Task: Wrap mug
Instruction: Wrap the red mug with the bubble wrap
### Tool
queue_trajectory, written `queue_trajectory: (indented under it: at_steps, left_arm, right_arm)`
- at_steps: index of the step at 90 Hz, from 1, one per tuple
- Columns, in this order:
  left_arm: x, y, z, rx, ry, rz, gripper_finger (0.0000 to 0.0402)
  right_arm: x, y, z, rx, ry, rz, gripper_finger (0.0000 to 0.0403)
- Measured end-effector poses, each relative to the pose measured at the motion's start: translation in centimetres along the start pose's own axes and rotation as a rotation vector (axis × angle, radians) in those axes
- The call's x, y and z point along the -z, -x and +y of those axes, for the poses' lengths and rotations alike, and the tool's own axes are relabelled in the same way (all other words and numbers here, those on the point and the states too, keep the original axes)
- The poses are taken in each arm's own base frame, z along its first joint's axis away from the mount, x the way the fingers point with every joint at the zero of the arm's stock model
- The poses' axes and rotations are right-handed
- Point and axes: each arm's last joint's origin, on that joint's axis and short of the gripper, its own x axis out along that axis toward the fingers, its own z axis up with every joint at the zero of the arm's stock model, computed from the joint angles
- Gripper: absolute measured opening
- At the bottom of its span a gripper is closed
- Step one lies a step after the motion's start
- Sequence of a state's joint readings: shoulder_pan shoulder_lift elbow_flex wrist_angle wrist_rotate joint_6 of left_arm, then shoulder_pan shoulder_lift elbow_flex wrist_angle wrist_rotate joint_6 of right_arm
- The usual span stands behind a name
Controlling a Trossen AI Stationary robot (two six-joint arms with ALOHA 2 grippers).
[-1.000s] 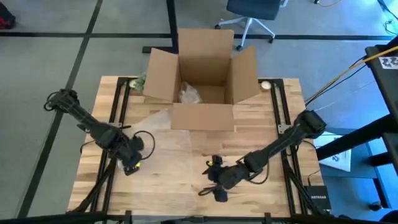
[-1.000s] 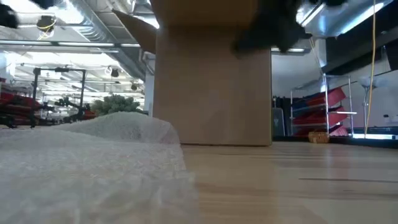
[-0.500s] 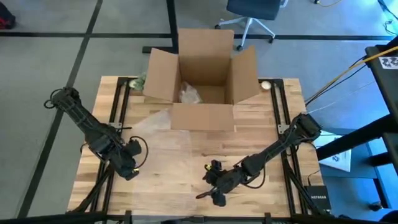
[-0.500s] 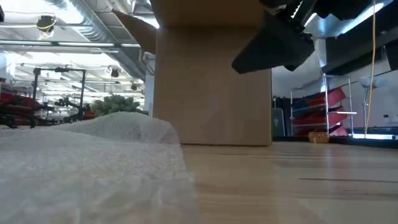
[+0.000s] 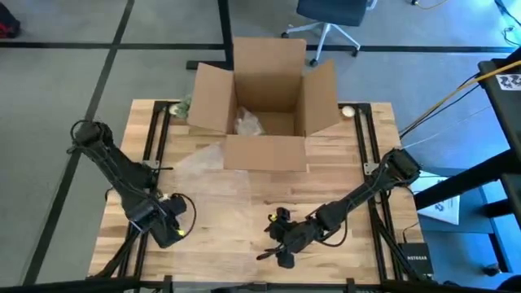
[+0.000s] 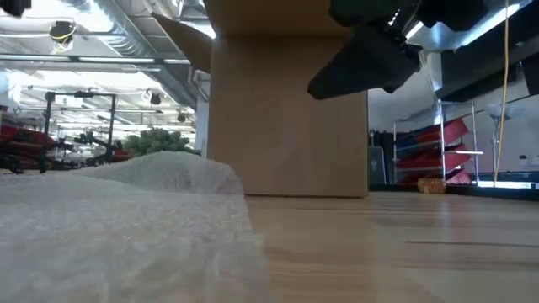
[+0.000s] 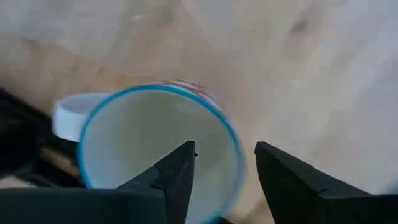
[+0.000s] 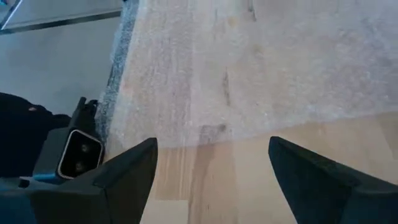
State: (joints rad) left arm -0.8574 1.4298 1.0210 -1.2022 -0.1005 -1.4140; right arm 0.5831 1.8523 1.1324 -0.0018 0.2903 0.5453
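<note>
A white mug with a blue rim and a white handle stands upright on the wood at the table's near left. My left gripper is open over it, one finger inside the mug and one outside, with the rim passing between them. The high view hides the mug under that gripper. A clear sheet of bubble wrap lies flat on the table. My right gripper hangs open by the sheet's right edge.
An open cardboard box holding crumpled wrap stands at the far middle. A green thing and a small round item lie beside it. Black table rails run along both sides. The low camera sits at the near edge.
My left gripper has moved toward the table's near edge and a little to the left. My right gripper has come down slightly and now shows lower in the low view.
</note>
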Motion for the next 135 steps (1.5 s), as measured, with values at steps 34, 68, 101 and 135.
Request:
queue_trajectory:
  at_steps: [34,68,101,135]
  left_arm:
    - [0.0,-3.7,-2.8,-0.073,-0.165,0.025,0.0085]
    - [-0.4,-2.4,-2.7,-0.009,-0.150,0.010,0.0004]
    - [-1.7,1.0,-2.7,0.092,-0.123,-0.123,0.0002]
    - [-4.4,1.8,-3.7,0.205,-0.178,-0.219,0.0002]
  right_arm:
    - [0.8,-3.0,-0.7,0.018,0.063,-0.054,0.0294]
    - [2.9,-6.6,-2.6,0.060,0.149,0.000,0.0219]
    - [4.4,-5.6,-3.2,0.044,0.096,0.276,0.0054]
    - [4.1,-1.7,-2.4,0.037,0.126,0.402,0.0010]
